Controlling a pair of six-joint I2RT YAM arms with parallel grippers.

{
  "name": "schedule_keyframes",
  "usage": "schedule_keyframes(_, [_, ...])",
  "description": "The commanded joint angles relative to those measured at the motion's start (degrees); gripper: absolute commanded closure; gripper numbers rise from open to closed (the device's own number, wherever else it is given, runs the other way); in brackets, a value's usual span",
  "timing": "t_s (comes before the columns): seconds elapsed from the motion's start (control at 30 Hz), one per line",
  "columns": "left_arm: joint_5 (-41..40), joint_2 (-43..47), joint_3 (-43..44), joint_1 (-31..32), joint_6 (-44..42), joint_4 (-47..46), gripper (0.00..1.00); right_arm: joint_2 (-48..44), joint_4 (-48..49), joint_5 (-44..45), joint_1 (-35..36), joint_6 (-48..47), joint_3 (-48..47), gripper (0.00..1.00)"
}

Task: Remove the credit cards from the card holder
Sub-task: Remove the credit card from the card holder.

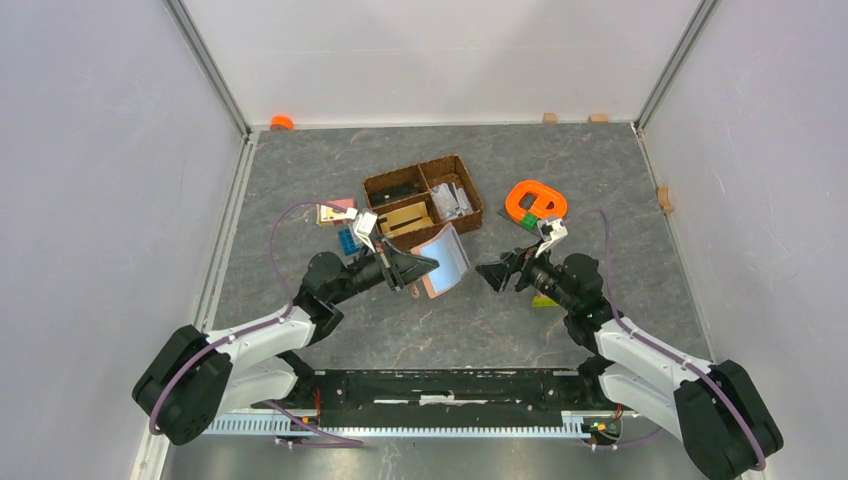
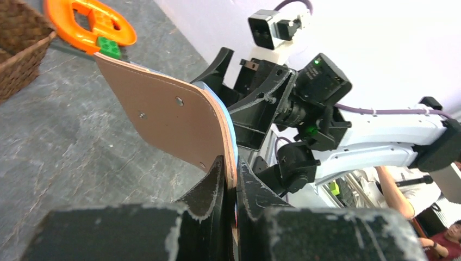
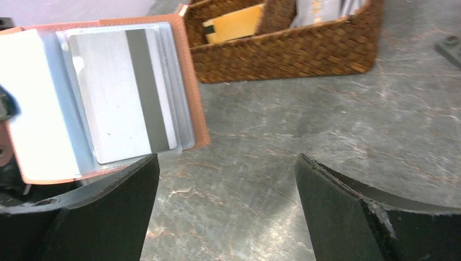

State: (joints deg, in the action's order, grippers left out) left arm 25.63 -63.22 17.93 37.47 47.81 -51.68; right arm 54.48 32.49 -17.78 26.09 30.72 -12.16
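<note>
Nearest the overhead camera sit the arm bases (image 1: 440,385). Beyond them the left gripper (image 1: 405,268) is clamped on the card holder (image 1: 445,262), holding it open and off the table (image 1: 600,180), between the two arms and on the near side of the woven basket (image 1: 410,169). The right gripper (image 1: 497,272) faces it from just beside, not touching, its jaws spread wide and empty. From the left wrist, the fingers pinch the leather cover's edge, with the brown back turned toward that camera. From the right wrist, a grey credit card (image 3: 122,98) with a dark stripe lies in a clear sleeve (image 3: 185,130), up and to the left of the open jaws, its long axis roughly upright in that view. The free right arm is the one facing it.
</note>
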Motion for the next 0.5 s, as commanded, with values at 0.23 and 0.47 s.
schedule_keyframes(0.23, [4.4,0.5,0.1,0.3,0.8,-11.8,0.98,-1.3,18.3,-8.7,-1.6,8.6,4.0,0.02])
schedule_keyframes(0.47, [5.2,1.4,-1.2,0.2,2.4,-16.3,0.98,4.0,29.8,-16.4,-2.6,16.4,4.6,0.02])
